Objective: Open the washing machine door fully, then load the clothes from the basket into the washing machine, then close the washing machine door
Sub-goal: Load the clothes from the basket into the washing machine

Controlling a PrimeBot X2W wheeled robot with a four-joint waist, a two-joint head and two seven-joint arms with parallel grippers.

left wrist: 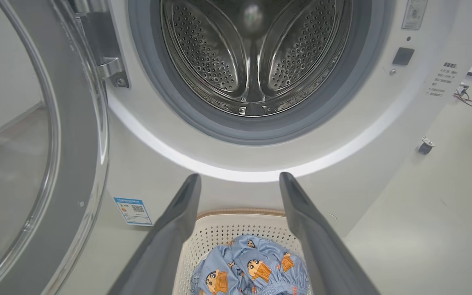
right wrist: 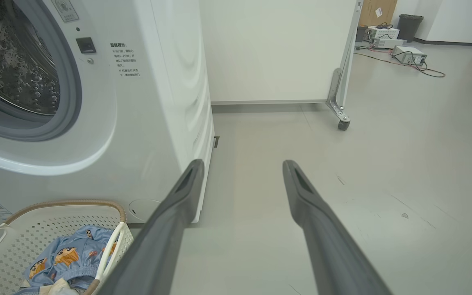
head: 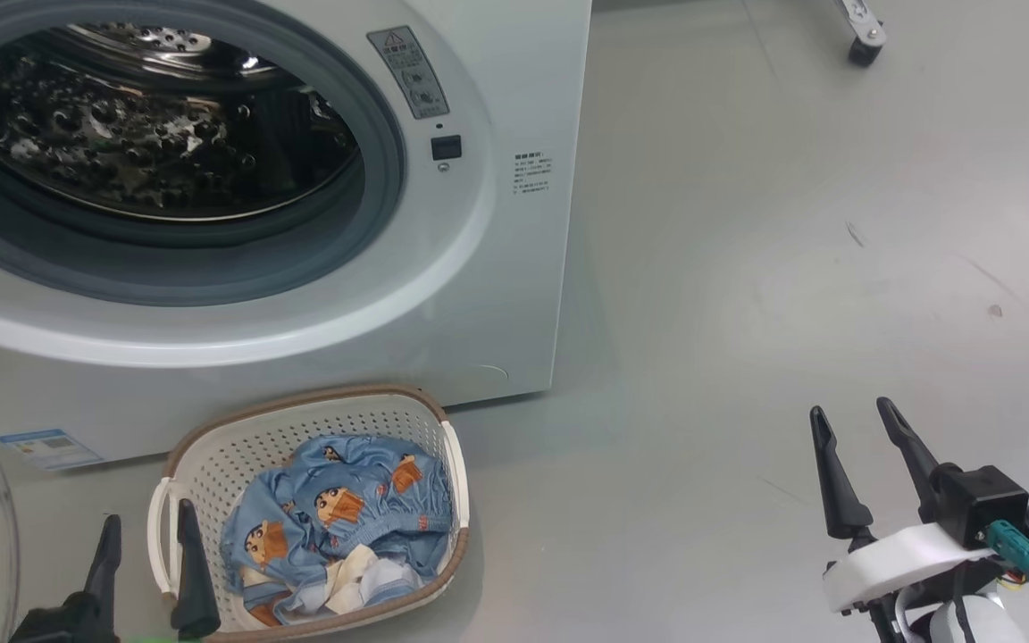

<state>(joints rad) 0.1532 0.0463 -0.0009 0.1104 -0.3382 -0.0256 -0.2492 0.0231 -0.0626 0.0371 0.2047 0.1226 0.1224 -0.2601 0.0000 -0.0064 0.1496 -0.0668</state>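
- Big white front-loading washing machine [head: 479, 295] stands with its drum bare, its round glass-windowed door [left wrist: 84, 164] swung open on the left
- Small cream perforated plastic basket [head: 318, 420] sits on the floor just before it
- Light blue cartoon-print clothes [head: 345, 500] are heaped inside: soft, light, floppy, so pinch a raised fold
- Left gripper [head: 147, 513] hovers at the basket's edge, jaws wide and empty; right gripper [head: 851, 409] is well aside, jaws wide too

The left fingers [left wrist: 172, 233] rise from six o'clock, spread wide apart. Between them, also at six o'clock, sits the basket [left wrist: 236, 229] with the clothes [left wrist: 248, 266] heaped inside. The washing machine [left wrist: 363, 135] fills twelve o'clock, its steel drum [left wrist: 256, 53] ringed by a grey gasket [left wrist: 150, 82]. The washing machine door [left wrist: 76, 164] stands open at nine o'clock, and a blue label sticker [left wrist: 132, 211] shows at seven o'clock. A caster [left wrist: 425, 146] rests on the floor [left wrist: 445, 225] at three o'clock.
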